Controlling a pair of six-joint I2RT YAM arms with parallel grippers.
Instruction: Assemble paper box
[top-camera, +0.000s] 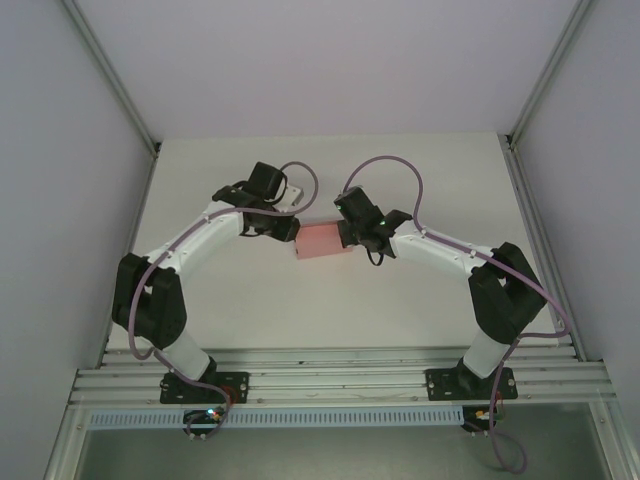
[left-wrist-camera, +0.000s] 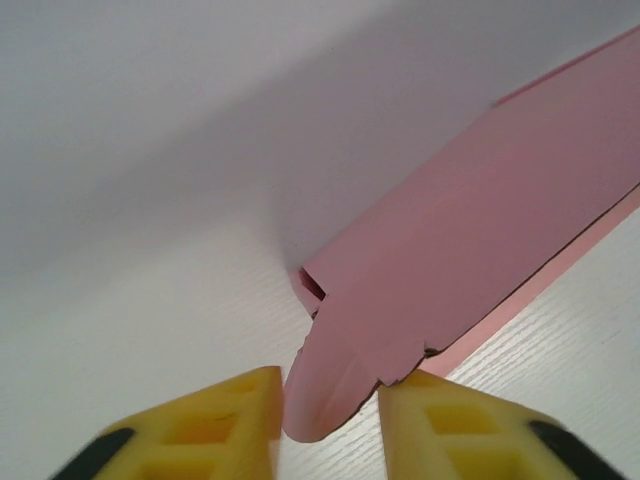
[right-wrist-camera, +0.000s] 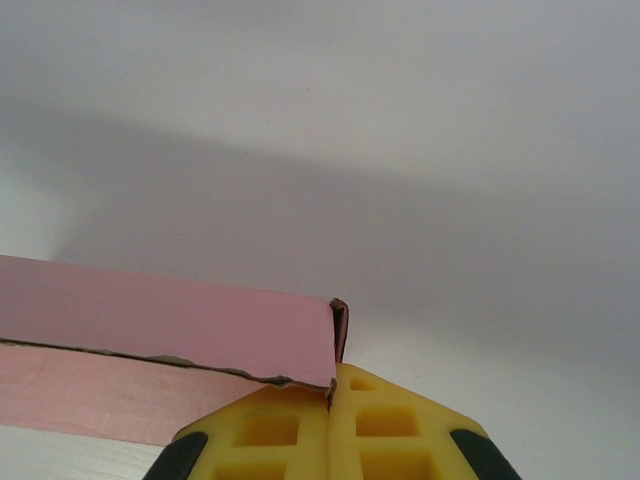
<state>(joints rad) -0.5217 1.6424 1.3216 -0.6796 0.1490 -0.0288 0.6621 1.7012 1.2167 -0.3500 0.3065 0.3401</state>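
Observation:
The paper box (top-camera: 320, 242) is a small pale pink box held up above the white table between both arms. In the left wrist view its rounded end tab (left-wrist-camera: 330, 385) sticks out between my yellow fingers (left-wrist-camera: 225, 420). The left gripper (left-wrist-camera: 330, 405) is open by a narrow gap, one finger on each side of the tab and close against it. My left gripper (top-camera: 291, 231) sits at the box's left end. At the right end, the right gripper (top-camera: 349, 236) is shut. Its fingers (right-wrist-camera: 385, 425) are pressed together on the thin card edge of the paper box (right-wrist-camera: 170, 325) at its corner.
The white table (top-camera: 330, 300) lies inside white side walls with metal posts (top-camera: 512, 140) at the back corners. An aluminium rail (top-camera: 340, 375) carries both arm bases along the near edge. Purple cables loop over each arm.

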